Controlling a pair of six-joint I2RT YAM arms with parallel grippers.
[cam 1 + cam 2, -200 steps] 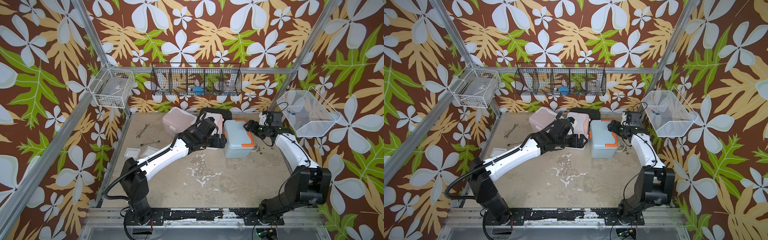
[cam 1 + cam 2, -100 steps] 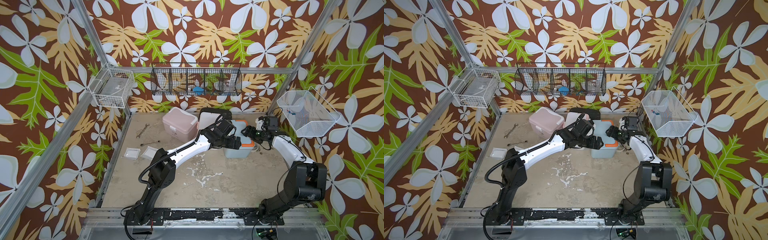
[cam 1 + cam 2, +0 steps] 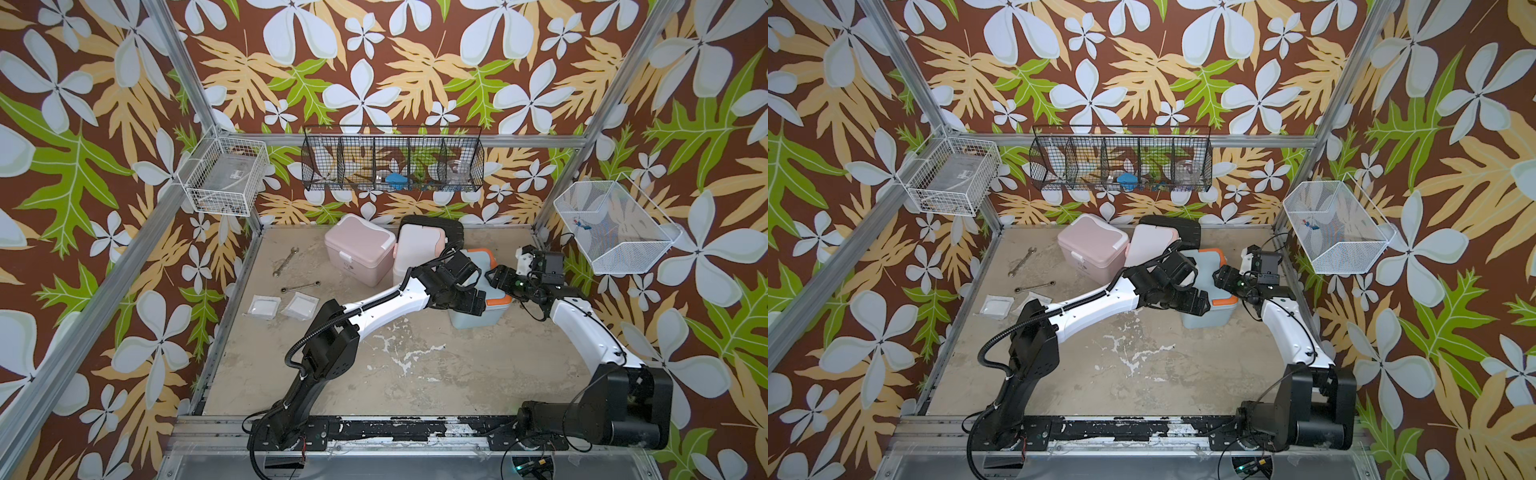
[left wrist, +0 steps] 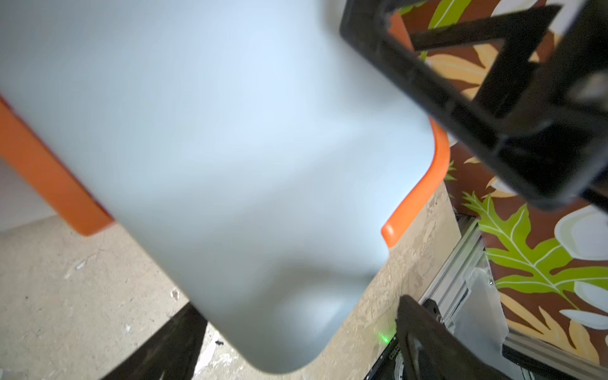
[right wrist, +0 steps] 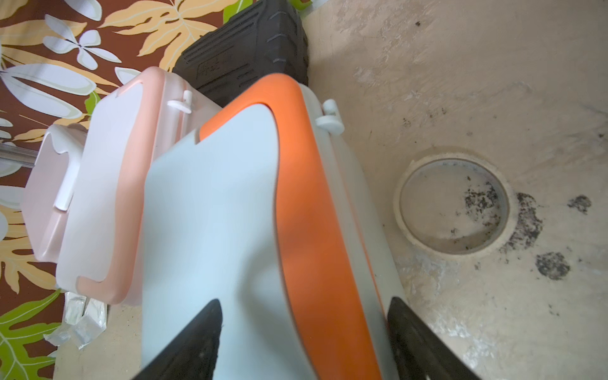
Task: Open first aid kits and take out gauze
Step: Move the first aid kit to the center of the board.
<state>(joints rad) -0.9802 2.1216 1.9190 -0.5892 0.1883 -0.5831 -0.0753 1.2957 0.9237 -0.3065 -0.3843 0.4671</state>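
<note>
The left pincer is released: its fingers stand wide on either side of the front end of the light blue kit, and one finger is clear of the wall. The right pincer is spread too, astride the kit's orange handle, which lies folded flat on the shut lid; no clamp on it shows. The kit stands upright toward the right rear of the tabletop, with its long axis running front to rear. Just beside it on the left is the white and peach kit, and the pink kit is beyond that. Both have their lids down, so their contents are hidden. A black case sits at the rear edge. Two gauze packets lie flat by the left edge, near two wrenches. Only the right wrist view shows a pale ring lying on the tabletop beside the blue kit
</note>
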